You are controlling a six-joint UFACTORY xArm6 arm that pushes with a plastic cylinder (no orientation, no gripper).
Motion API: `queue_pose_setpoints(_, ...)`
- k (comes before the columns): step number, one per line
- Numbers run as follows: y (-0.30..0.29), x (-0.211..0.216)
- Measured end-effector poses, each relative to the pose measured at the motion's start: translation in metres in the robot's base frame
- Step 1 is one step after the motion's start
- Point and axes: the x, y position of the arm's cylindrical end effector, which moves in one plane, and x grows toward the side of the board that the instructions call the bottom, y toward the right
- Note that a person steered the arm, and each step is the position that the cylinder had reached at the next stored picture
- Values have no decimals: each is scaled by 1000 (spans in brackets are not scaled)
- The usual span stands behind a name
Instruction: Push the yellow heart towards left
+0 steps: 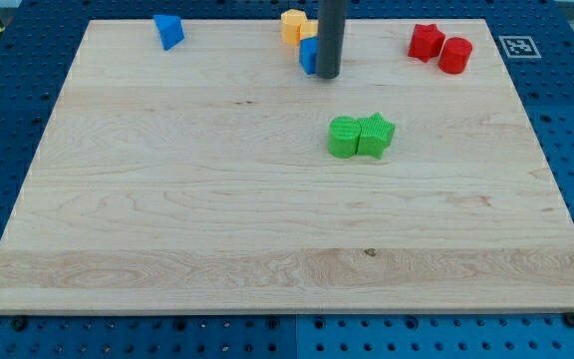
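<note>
Two yellow blocks sit at the view's top centre. One yellow block (292,23) is in full view; its shape is hard to make out. A second yellow piece (309,31) shows just right of it, partly hidden by my rod, so I cannot tell which one is the heart. My dark rod comes down from the top edge, and my tip (328,76) rests on the board just below and right of the yellow blocks. A blue cube (309,55) stands against the rod's left side, directly below the yellow blocks.
A blue triangular block (168,31) lies at the top left. A red star (426,41) and a red cylinder (455,55) sit at the top right. A green cylinder (343,138) and a green star (376,135) touch near the middle. The wooden board (167,199) is ringed by blue perforated table.
</note>
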Motion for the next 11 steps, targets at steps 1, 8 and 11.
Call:
queue_pose_setpoints(1,34,-25)
queue_pose_setpoints(8,-55,-53)
queue_pose_setpoints(11,-66,-21)
